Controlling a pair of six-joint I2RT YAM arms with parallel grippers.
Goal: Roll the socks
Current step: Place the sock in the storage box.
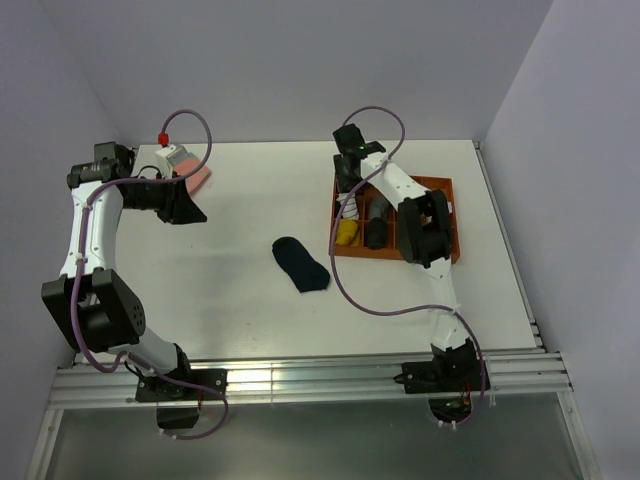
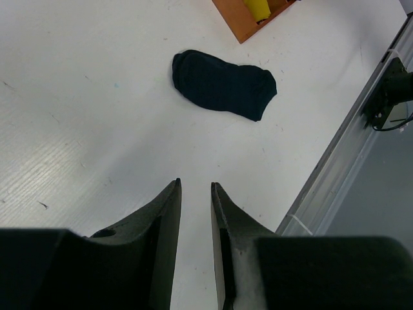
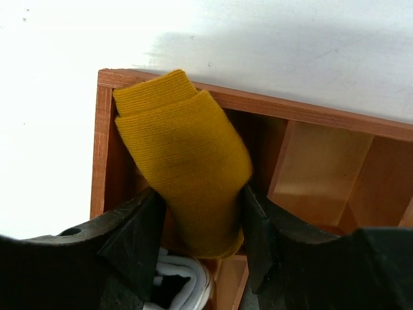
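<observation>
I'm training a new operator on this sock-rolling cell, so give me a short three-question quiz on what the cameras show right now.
1. True or false: the navy sock lies inside the wooden tray.
2. What sits between the fingers of the right gripper? A) a sponge B) the mustard sock C) a spoon
3. Fill in: the left gripper, its fingers slightly apart, has ____ between them.
Key: 1 false, it lies flat on the white table; 2 B; 3 nothing.
</observation>
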